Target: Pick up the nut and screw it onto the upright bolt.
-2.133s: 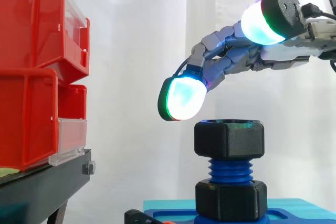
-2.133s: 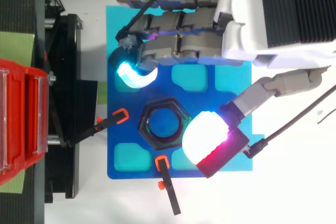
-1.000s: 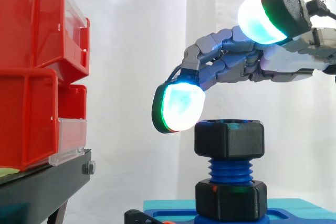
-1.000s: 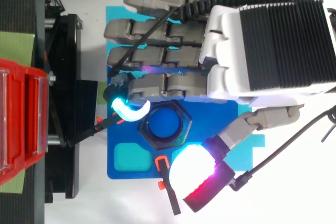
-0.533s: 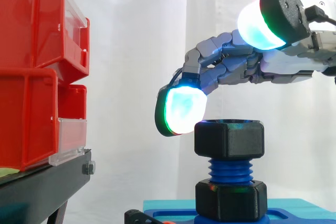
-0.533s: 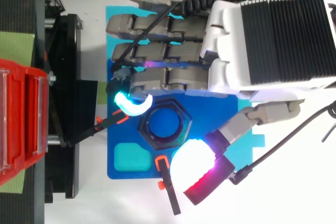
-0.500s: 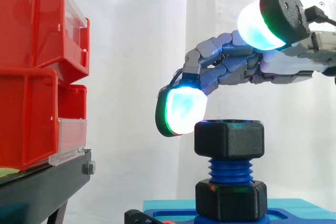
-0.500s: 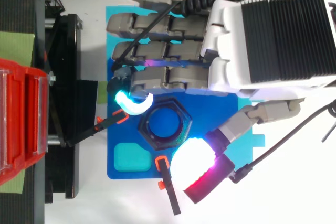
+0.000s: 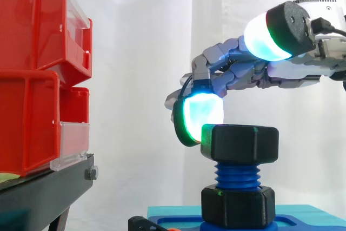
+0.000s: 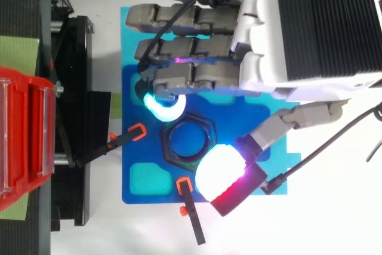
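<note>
Side view: red bins, stacked at left, contents hidden. Black nut sits atop the blue bolt. The hand is loosely spread and grasps nothing; one fingertip touches the nut's upper left corner, nearer than before.
Top view: thumb pad overlaps the nut's edge, contact unclear. The nut's flats have turned since earlier.

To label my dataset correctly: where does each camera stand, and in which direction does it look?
Side view: beside the work at about nut height, looking level across; the hand reaches in from the right above the nut on the blue bolt.
Top view: overhead, looking straight down; the hand's back reaches in from the upper right.
Shared: hand, nut, red bins.
</note>
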